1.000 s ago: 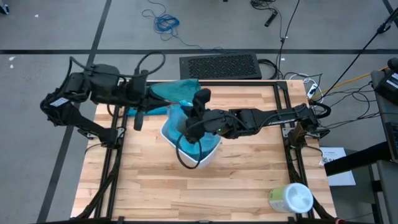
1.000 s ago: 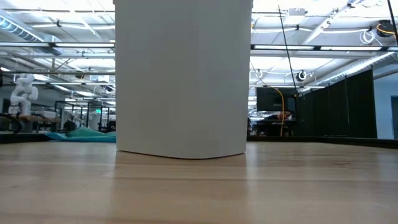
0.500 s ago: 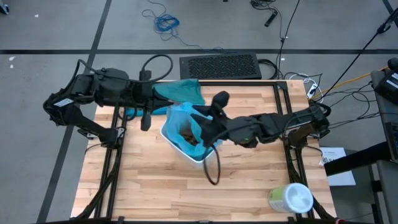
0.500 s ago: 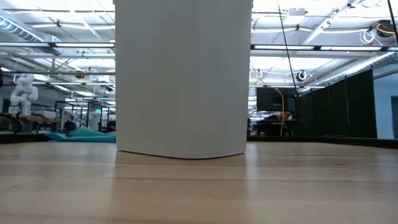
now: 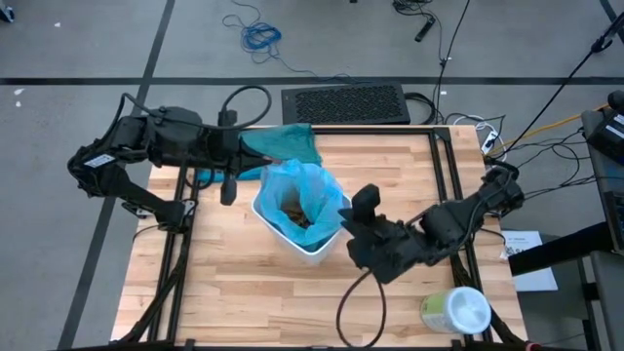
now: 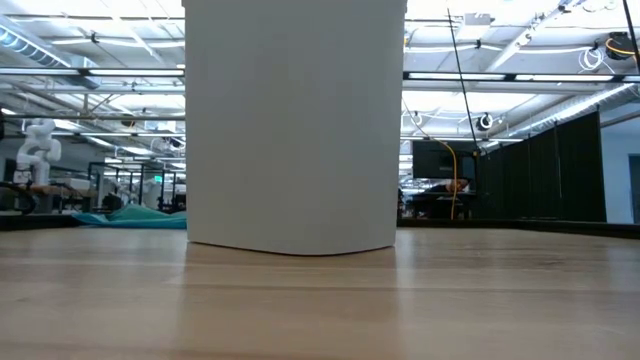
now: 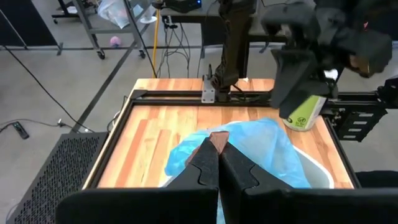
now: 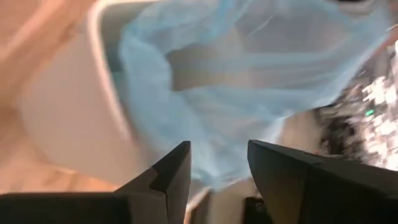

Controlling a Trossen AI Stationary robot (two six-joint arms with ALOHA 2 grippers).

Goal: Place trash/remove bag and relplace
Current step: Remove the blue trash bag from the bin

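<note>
bag [image 5: 310, 185]: light blue | bin [image 5: 314, 246]: white | trash [image 5: 295, 212]: brown | table [image 5: 234, 283]: striped pale wood

Your high view looks straight down on the whole counter [image 5: 244, 292], with the white bin [image 5: 310, 244] and its blue bag [image 5: 310, 185] near the middle, while your low view sits at counter height so close to that bin [image 6: 295, 120] that its wall fills the middle third of the picture, the room showing beyond. Your left wrist view faces across the counter [image 7: 155, 134] over the same bag [image 7: 261, 146], with the green-and-white tub [image 7: 303, 115] beyond. Your right wrist view is pressed close to the bag [image 8: 249, 81] and the bin's rim [image 8: 99, 62].
</note>
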